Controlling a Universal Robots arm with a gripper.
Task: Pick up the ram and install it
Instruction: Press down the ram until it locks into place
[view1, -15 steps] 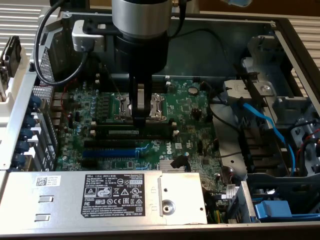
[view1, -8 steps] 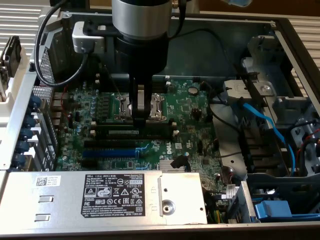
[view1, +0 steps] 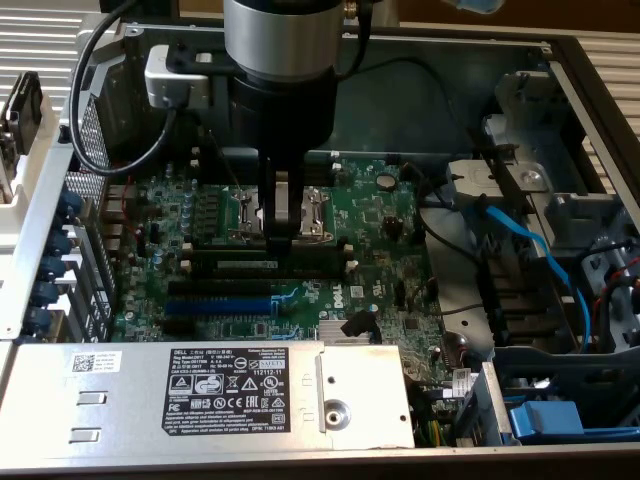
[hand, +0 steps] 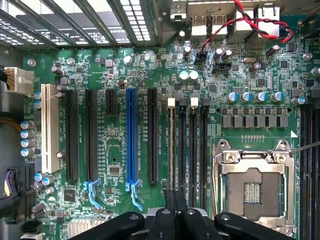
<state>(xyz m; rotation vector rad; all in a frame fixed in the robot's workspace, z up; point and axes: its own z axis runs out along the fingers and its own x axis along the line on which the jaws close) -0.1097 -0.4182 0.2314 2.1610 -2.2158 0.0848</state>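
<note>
Now jaws clenched above the memory slots (hand: 187, 150).
Gripper (view1: 281, 240) fingertips sit right at the ram (view1: 240, 262) seated in the motherboard (view1: 380, 270); they don't pinch it.

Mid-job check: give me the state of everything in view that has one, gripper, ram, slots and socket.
gripper: shut, down over the memory slots
ram: in a memory slot next to the fingertips; full seating cannot be told
CPU socket: no processor, contacts bare, frame down
blue expansion slot: empty
white expansion slot: empty
computer case: open, motherboard exposed
</note>
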